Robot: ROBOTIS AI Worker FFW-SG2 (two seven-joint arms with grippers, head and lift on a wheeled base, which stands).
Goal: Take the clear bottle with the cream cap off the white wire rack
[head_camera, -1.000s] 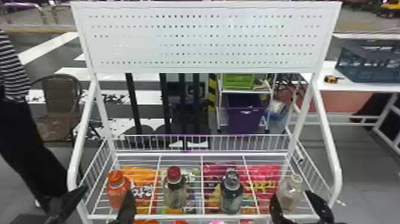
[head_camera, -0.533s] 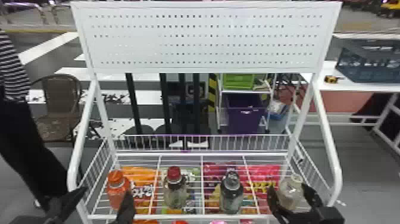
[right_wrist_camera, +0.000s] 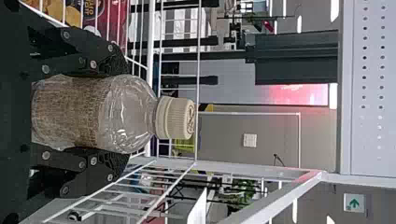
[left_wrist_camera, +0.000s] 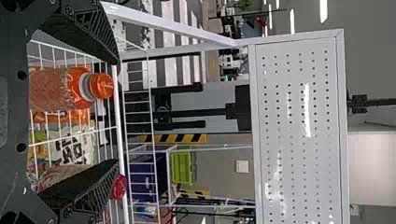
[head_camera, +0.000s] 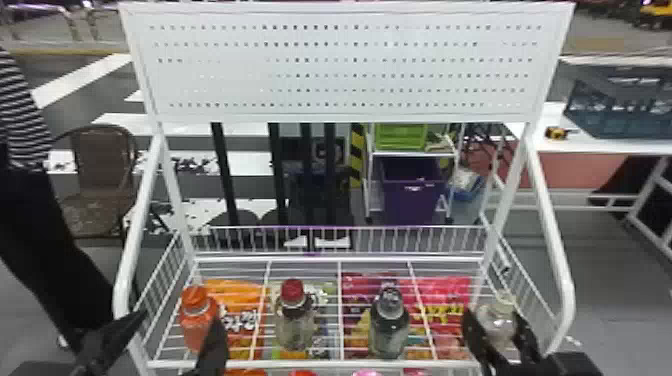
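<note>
Cream ridged cap point(right_wrist_camera: 175, 118), right wrist view

Counting from the shelf's point(head_camera: 340, 350) middle, four bottles stood in a row on the rack point(head_camera: 560, 280): the first bottle point(head_camera: 194, 320) at nine o'clock, the second bottle point(head_camera: 295, 325) nearer on that side, the third bottle point(head_camera: 387, 325) nearer at three, the end bottle point(head_camera: 501, 302) farther at three, between the right pincer's point(head_camera: 494, 319) fingers. Bags point(head_camera: 237, 292) lay beneath the wires. The panel point(head_camera: 345, 65) rose at twelve. Behind, a basket point(head_camera: 400, 136) sat above a bin point(head_camera: 412, 197) at one, a crate point(head_camera: 630, 110) on a tabletop point(head_camera: 582, 144) at two, and a chair point(head_camera: 102, 170) at ten.
</note>
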